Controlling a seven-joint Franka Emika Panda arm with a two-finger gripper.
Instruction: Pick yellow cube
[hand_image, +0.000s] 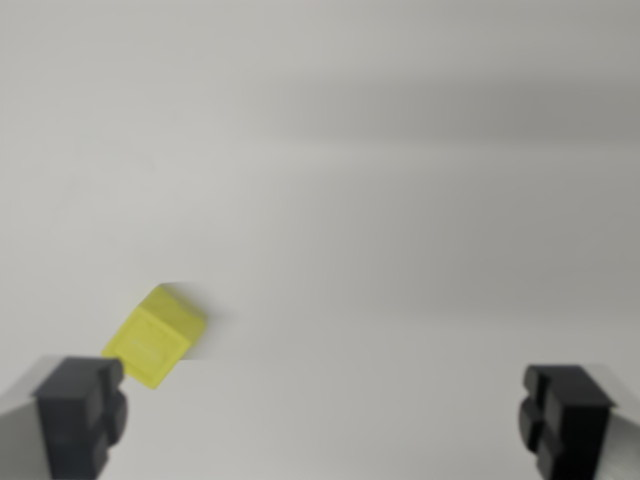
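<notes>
The wrist view shows a plain, pale grey surface (400, 200) with a single object on it. The yellow cube (155, 335) lies in the lower left part of the view, resting on the surface. It is turned at an angle to the picture edges: one corner points toward the top of the view and its edges run diagonally, so no face is square to the camera. The broad top face slopes down toward the lower left and carries faint moulded lines; a narrower side face shows along the upper right edge. As seen here the block appears slightly elongated, with the longer extent running from lower left to upper right, though the picture is soft and this may be perspective. The gripper (325, 420) has its jaws wide open: one dark finger (82, 415) stands at the lower left corner and the other at the lower right, well apart, with bare surface between them. The cube sits just beside and above the finger at the wrist view's left, its lower corner close to that finger's inner top edge; whether they touch cannot be determined. The cube is not between the jaws.
</notes>
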